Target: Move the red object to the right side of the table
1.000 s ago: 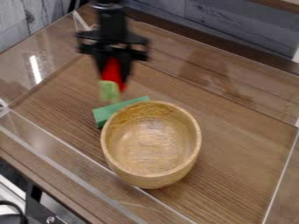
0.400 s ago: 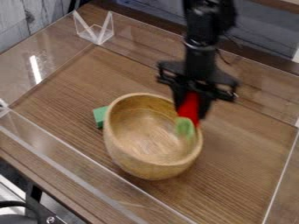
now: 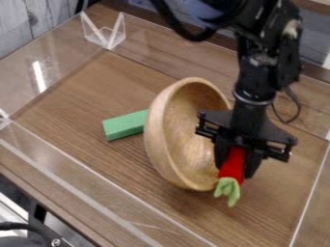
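Note:
The red object point(image 3: 233, 166), a small strawberry-like toy with a green leafy end pointing down, hangs just above the table point(image 3: 77, 106) at the right front. My gripper point(image 3: 236, 159) is shut on it from above, black fingers on both sides. The arm rises from it toward the top of the view. A wooden bowl point(image 3: 178, 132) stands tilted on its edge just left of the gripper, its rim touching or very close to the fingers.
A flat green wedge block point(image 3: 126, 124) lies left of the bowl. Low clear acrylic walls point(image 3: 52, 159) enclose the tabletop; the right wall is close to the gripper. A clear stand point(image 3: 103, 31) sits at the back left.
The gripper carried the red object from the back left, across the bowl, to the right front and lower. The bowl has tipped up onto its edge and shifted right.

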Available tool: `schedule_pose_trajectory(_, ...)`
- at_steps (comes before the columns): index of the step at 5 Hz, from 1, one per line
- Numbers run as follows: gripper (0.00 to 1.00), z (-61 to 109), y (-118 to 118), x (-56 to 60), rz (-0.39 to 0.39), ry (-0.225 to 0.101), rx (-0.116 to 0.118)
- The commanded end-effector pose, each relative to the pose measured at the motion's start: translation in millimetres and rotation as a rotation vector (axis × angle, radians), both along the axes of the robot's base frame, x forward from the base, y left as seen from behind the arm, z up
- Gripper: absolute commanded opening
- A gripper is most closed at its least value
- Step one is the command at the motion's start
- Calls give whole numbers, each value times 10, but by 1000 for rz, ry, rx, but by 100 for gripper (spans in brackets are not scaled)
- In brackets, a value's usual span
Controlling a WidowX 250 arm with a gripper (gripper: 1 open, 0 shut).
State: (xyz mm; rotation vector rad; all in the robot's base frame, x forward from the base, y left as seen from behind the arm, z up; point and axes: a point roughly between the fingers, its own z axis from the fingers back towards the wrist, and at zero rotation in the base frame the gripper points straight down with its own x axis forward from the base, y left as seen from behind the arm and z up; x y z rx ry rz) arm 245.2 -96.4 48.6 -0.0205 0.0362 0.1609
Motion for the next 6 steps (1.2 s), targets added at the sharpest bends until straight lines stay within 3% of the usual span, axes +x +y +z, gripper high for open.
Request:
schedule_pose_trajectory(1, 0, 82, -54, 20, -12, -55, -9)
schedule_pose_trajectory(4, 0, 365, -151, 117, 48, -76, 10)
schedule_pose_trajectory(6, 0, 272, -348, -9, 14, -104, 9)
